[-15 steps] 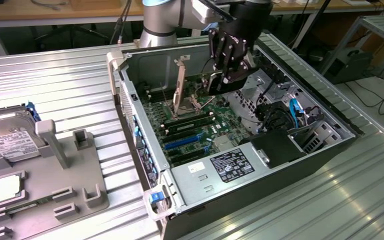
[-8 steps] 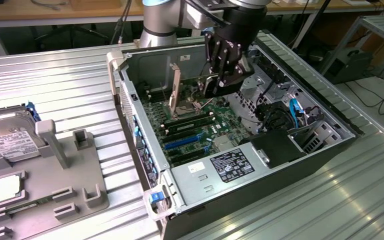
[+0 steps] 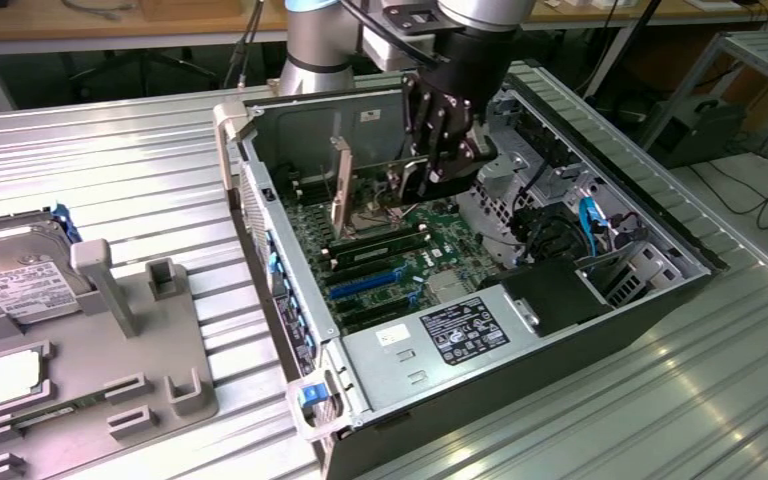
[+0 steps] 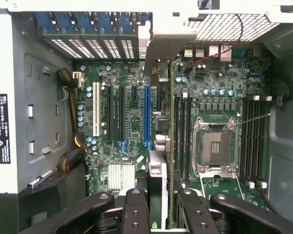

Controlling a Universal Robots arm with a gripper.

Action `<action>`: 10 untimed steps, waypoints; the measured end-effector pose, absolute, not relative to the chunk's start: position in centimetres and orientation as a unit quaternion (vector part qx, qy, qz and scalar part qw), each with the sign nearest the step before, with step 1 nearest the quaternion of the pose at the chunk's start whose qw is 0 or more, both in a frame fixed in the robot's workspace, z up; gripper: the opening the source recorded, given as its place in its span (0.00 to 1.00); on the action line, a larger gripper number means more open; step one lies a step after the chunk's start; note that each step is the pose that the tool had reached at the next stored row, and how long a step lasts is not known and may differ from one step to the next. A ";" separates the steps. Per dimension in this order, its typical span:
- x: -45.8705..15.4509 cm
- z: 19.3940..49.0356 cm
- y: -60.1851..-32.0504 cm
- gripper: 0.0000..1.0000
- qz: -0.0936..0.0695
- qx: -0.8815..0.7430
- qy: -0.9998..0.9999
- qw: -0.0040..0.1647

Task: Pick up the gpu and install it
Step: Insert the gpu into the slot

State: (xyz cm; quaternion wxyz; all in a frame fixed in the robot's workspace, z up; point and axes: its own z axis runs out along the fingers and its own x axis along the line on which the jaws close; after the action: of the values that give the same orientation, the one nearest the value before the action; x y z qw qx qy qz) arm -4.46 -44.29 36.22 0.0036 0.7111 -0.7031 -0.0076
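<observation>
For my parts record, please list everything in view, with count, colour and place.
table: one, silver, ribbed, under everything.
computer case: one, black and grey, open, mid-table.
motherboard: one, green, inside the case.
holder: one, grey, exterior view's left.
hard drive: one, silver with white label, on the holder.
processor chip: one, silver, on the holder.
gpu: one, black and green, upright inside the case.
gripper: one, black, inside the case, shut on the gpu.

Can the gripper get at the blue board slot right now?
Probably yes: the gripper, shut on the gpu, is inside the open case, and the blue slot beside it looks bare.
</observation>
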 end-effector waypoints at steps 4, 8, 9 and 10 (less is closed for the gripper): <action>-4.8 35.9 -44.3 0.28 -0.004 0.711 -0.703 0.000; -5.1 35.7 -44.3 0.28 0.003 0.711 -0.703 -0.007; -5.2 35.7 -44.3 0.28 0.004 0.711 -0.703 -0.008; -5.3 35.6 -44.3 0.28 0.005 0.711 -0.703 -0.009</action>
State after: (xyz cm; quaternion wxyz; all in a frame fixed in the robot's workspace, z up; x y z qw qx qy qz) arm -5.26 -44.28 35.63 -0.0091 0.7111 -0.7030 0.0052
